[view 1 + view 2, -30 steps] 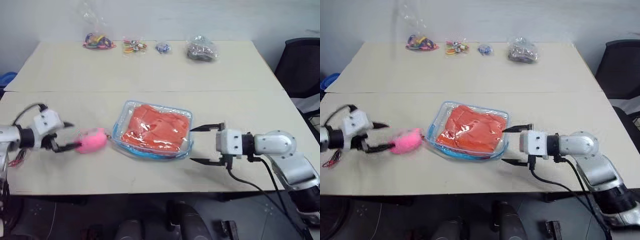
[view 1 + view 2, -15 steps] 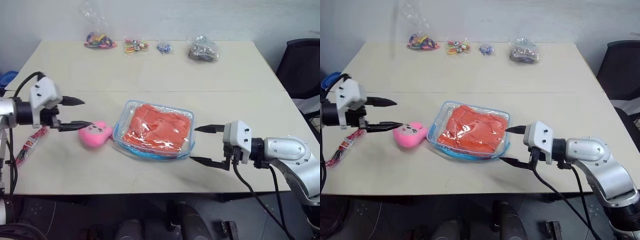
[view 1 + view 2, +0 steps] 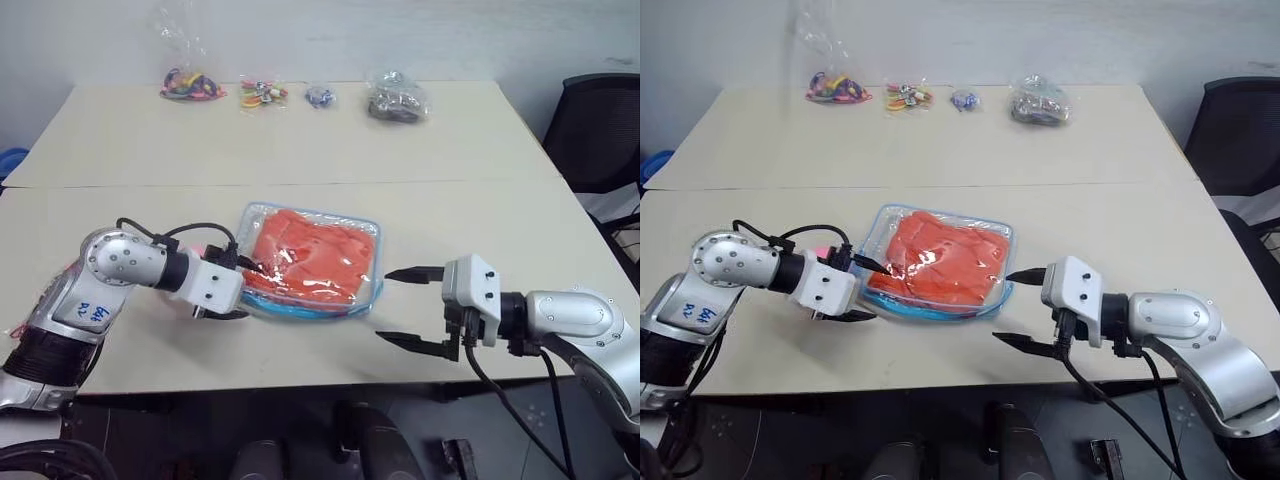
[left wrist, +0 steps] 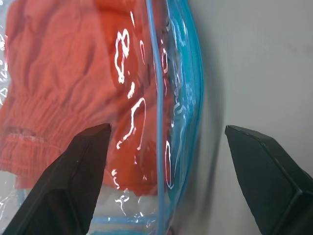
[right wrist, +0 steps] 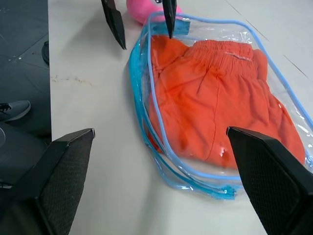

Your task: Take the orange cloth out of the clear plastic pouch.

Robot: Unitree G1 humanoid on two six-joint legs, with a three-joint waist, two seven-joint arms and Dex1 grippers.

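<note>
The clear plastic pouch (image 3: 300, 308) with a light blue zipper border lies flat at mid-table, and the orange cloth (image 3: 315, 255) is folded inside it. My left gripper (image 3: 250, 292) is open at the pouch's left end. In the left wrist view the blue border of the pouch (image 4: 188, 98) runs between its fingers, with the ribbed cloth (image 4: 58, 88) beside one of them. My right gripper (image 3: 385, 305) is open with nothing in it. It points at the pouch's right end, a short gap away. The right wrist view shows the pouch (image 5: 146, 73) and the cloth (image 5: 220, 98).
A pink plush toy (image 5: 142, 10) lies just behind the left gripper, beyond the pouch's left end. Several small bags of trinkets (image 3: 190, 85) (image 3: 395, 100) line the table's far edge. A black chair (image 3: 600, 130) stands at the right.
My left gripper swung right from beside the pink toy to the pouch's left end, rolling as it went. The right gripper stayed about where it was by the pouch.
</note>
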